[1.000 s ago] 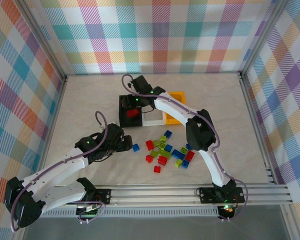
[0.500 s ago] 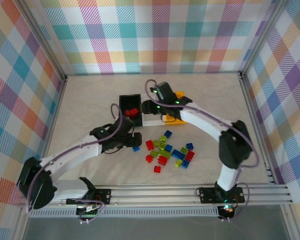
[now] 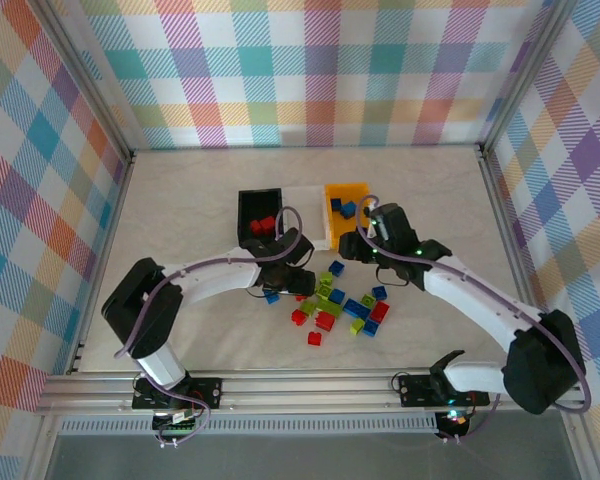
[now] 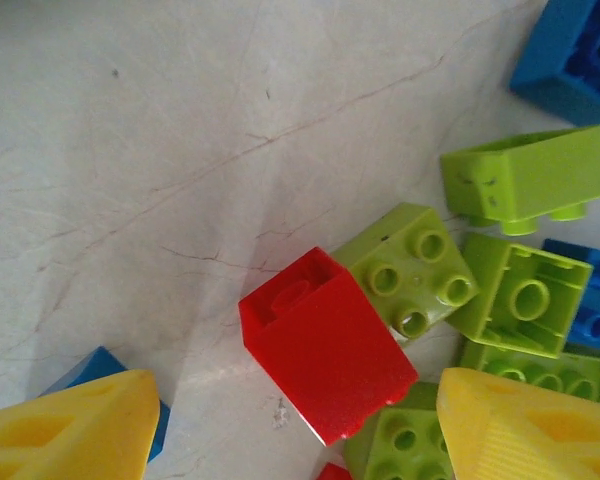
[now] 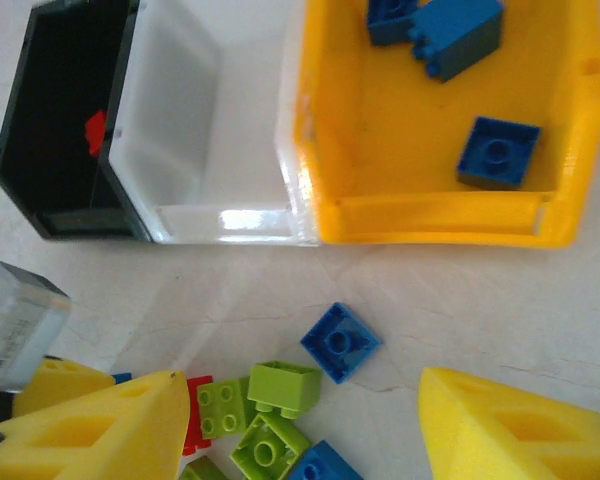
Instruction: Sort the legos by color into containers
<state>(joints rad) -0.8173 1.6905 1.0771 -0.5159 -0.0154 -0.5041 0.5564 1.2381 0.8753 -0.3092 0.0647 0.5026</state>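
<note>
Left gripper: wide apart astride red lego, likely bound for black bin. Right gripper: apart, empty, over blue lego.

pale veined tabletop | plaid walls | aluminium rail, near edge

The top camera looks down on the whole bench; both wrist cameras sit close (facing down) over the same legos.
</note>
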